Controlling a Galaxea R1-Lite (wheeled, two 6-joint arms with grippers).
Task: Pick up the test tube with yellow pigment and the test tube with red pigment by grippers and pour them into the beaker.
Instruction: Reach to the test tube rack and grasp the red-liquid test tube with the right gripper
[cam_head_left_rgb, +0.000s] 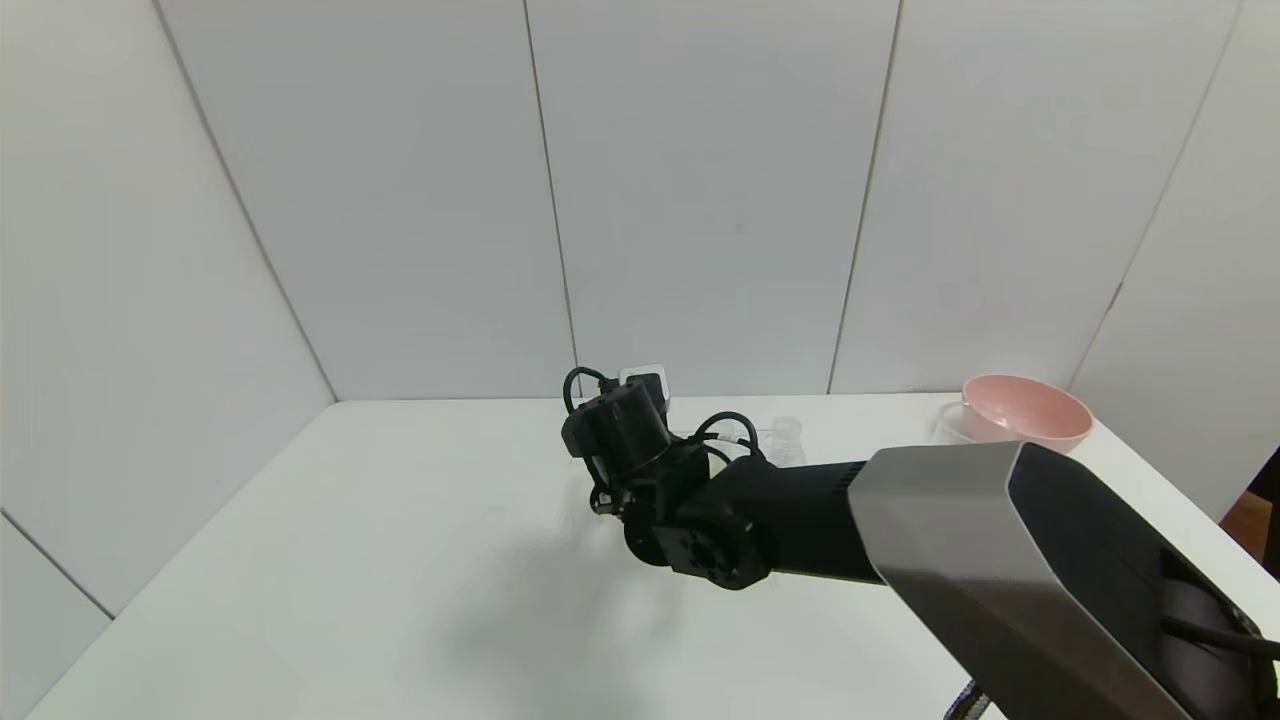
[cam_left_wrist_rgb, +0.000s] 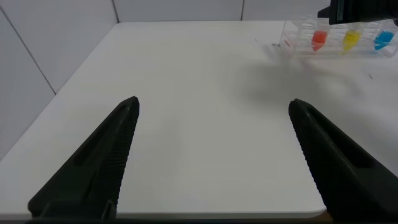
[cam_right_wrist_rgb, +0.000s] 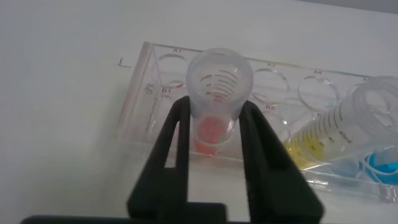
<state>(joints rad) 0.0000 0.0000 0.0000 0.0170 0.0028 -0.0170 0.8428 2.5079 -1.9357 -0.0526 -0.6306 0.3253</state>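
Red tube (cam_right_wrist_rgb: 214, 93): upright between right gripper (cam_right_wrist_rgb: 214, 130) fingers, being clamped, over clear rack (cam_right_wrist_rgb: 140, 93).
Yellow tube (cam_right_wrist_rgb: 323, 134): in rack, just beside right gripper.
Blue tube (cam_right_wrist_rgb: 376, 165): beyond yellow.
Left gripper (cam_left_wrist_rgb: 211, 118): wide apart, above table (cam_left_wrist_rgb: 199, 155), well away from rack.
Beaker (cam_head_left_rgb: 787, 438): behind right arm.

right arm (cam_head_left_rgb: 760, 515) hiding tube rack, beaker (cam_head_left_rgb: 787, 440) partly hidden, blue tube (cam_right_wrist_rgb: 373, 171) cut off
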